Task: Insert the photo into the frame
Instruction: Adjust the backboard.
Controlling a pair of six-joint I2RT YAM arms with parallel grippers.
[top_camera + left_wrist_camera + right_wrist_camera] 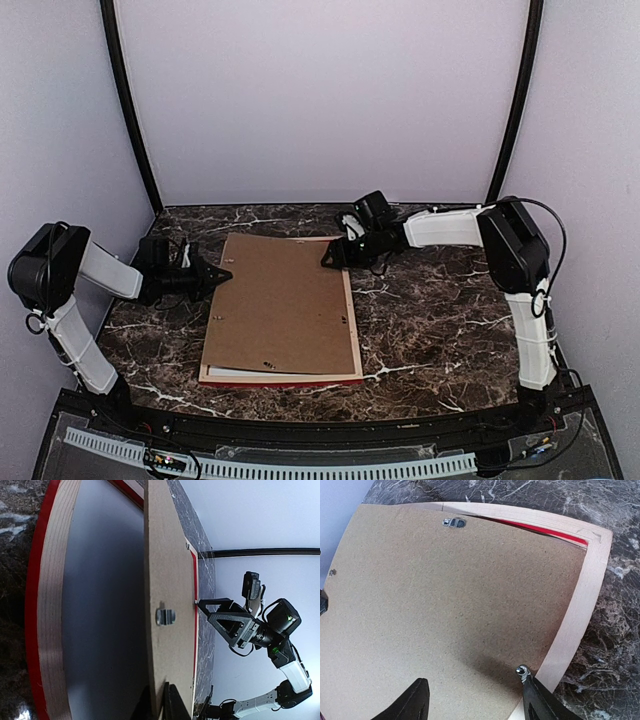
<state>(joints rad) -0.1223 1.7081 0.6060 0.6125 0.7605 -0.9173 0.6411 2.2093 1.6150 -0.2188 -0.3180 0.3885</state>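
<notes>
My left gripper (222, 274) is clamped on the board's (280, 305) left edge. My right gripper (330, 258) hangs spread over its far right corner, beside a tab (521, 670). The frame (280, 381) lies face down left of the tabletop's (440, 330) centre, long axis near-to-far. I can't see the photo.

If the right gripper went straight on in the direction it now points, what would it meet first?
Most likely the brown backing board, near its corner: it fills the view ahead of the open right gripper. One finger might touch the small metal tab by the frame rail first.
</notes>
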